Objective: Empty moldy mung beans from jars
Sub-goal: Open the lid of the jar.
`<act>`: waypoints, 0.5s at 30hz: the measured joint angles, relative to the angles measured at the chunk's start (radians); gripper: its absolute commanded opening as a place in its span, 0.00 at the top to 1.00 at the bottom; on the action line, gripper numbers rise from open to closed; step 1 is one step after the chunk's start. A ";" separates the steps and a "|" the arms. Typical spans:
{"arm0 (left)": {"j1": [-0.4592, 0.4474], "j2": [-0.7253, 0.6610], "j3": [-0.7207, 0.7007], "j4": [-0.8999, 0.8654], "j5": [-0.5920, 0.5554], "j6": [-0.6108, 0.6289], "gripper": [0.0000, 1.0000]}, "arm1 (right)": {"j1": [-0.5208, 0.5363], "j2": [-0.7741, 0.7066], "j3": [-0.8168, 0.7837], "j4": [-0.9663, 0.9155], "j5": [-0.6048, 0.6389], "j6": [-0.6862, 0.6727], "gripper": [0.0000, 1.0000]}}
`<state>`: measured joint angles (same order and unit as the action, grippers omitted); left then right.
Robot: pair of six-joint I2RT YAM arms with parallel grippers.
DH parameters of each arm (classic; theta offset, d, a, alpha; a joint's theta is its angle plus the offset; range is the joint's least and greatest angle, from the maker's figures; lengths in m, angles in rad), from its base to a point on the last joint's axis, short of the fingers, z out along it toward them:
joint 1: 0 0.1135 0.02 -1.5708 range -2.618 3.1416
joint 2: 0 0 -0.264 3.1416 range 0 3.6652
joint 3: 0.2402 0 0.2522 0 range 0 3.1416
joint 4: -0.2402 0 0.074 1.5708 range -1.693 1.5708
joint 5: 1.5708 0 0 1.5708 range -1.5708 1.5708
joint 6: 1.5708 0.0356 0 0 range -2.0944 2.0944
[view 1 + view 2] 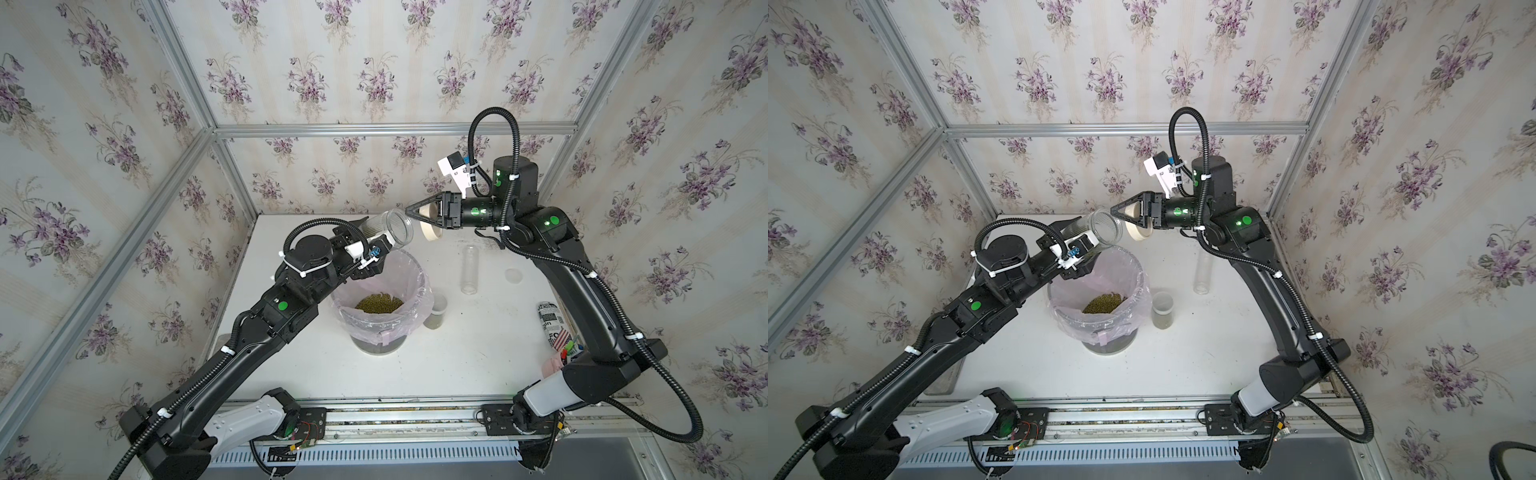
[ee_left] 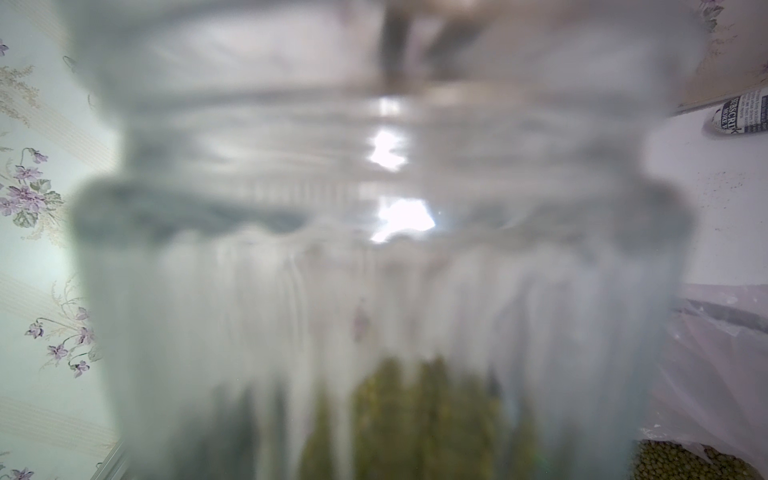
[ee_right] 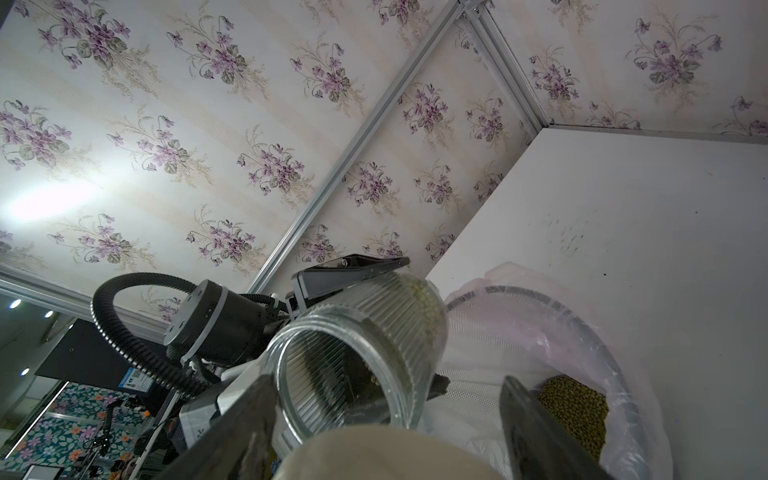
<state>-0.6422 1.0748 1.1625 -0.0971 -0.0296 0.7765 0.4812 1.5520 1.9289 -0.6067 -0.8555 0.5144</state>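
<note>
Floral-papered booth, white worktop (image 1: 457, 365). At centre, pink-bagged round bin (image 1: 417, 279) holds olive mung bean heap (image 1: 378, 302). My L tool (image 1: 368, 245) is clamped on ribbed clear jar (image 1: 395, 227), tipped sideways above bin rim. R tool (image 1: 419, 220) grips a round tan lid (image 1: 430, 236) beside jar mouth.

The ribbed jar (image 2: 374, 249) fills the left wrist view as a blur.

Wallpaper (image 1: 374, 83) cream-striped with purple flower sprigs, on all enclosure walls. Aluminium frame bars (image 1: 332, 129) along the corners. White tabletop (image 1: 457, 365), faintly scuffed; bright glare patch (image 3: 50, 203) on one wall.
</note>
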 measured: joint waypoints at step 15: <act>0.000 -0.014 -0.010 -0.001 -0.003 0.000 1.00 | -0.201 -0.011 -0.035 -0.241 0.371 -0.179 0.27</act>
<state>-0.6422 1.0611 1.1526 -0.0982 -0.0330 0.7769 0.2806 1.5406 1.8938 -0.8474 -0.4847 0.3351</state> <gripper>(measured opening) 0.822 0.778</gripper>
